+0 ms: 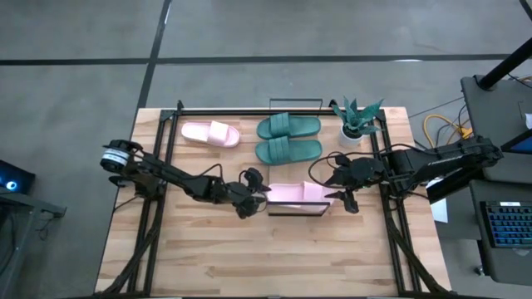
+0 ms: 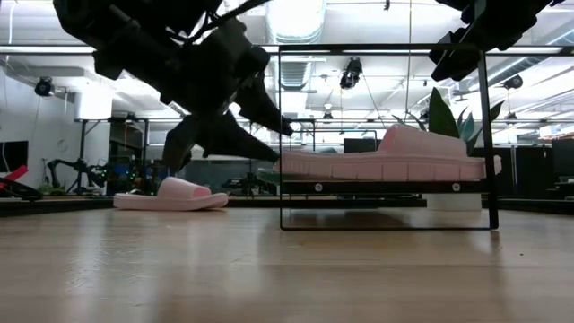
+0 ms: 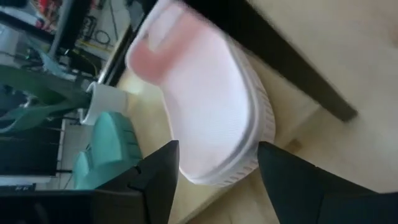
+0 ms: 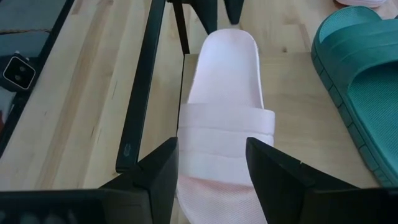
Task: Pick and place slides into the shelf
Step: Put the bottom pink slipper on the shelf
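With the pink slide (image 1: 293, 193) lying on the shelf's (image 1: 295, 211) wood top, both grippers stand open at its ends: left gripper (image 1: 260, 188) at the heel, right gripper (image 1: 336, 189) over the strap. If either brushes it while pulling away, I'd expect the soft slide to skid off.

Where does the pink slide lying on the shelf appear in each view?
High: pink slide on the shelf, centre, between both grippers.
Low: right of centre, on the shelf.
Left wrist: centre.
Right wrist: centre.
Shared landmark: the teal slides beside it.
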Motion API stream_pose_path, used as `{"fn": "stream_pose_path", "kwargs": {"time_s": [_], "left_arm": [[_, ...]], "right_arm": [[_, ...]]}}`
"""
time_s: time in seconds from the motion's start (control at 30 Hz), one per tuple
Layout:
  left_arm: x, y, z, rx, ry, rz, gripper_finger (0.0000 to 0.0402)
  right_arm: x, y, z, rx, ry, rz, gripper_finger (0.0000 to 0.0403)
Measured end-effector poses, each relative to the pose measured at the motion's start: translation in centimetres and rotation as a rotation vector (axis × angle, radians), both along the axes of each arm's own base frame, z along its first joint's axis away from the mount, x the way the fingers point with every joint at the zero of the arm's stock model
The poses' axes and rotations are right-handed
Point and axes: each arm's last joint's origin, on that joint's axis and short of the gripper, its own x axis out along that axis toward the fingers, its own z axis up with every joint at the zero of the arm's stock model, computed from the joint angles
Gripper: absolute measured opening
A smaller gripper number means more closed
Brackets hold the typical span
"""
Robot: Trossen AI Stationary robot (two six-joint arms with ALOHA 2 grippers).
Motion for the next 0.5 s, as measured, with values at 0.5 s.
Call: {"fn": "stream_pose_path", "kwargs": {"time_s": [0.5], "left_arm": [[0.3, 0.1, -2.4, 0.039, 0.071, 0.032, 0.0203]], "right_arm": [[0.0, 0.0, 0.0, 0.0, 0.001, 0.0, 0.0178]]}}
